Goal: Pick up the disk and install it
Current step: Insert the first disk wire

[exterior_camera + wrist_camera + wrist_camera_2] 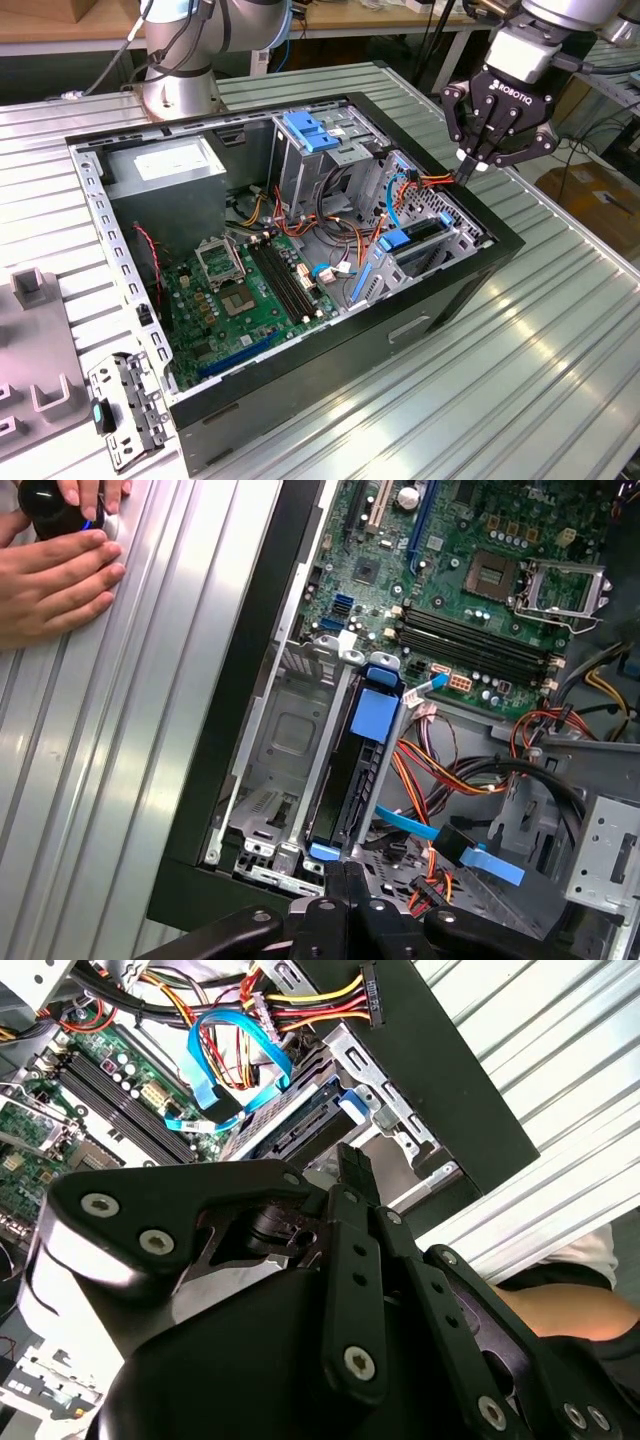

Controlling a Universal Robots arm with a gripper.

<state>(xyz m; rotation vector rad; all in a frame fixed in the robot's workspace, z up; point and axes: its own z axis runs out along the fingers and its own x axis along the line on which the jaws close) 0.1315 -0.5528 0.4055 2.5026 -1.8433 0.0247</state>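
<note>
My gripper [470, 167] hangs above the open computer case [300, 400], jaws pressed together, holding nothing. In the exterior view, the disk [415, 243] stands on edge in the case's corner bay, blue rail uppermost, at seven o'clock from my fingertips. The green motherboard [240, 290] lies at nine o'clock from the disk.
</note>
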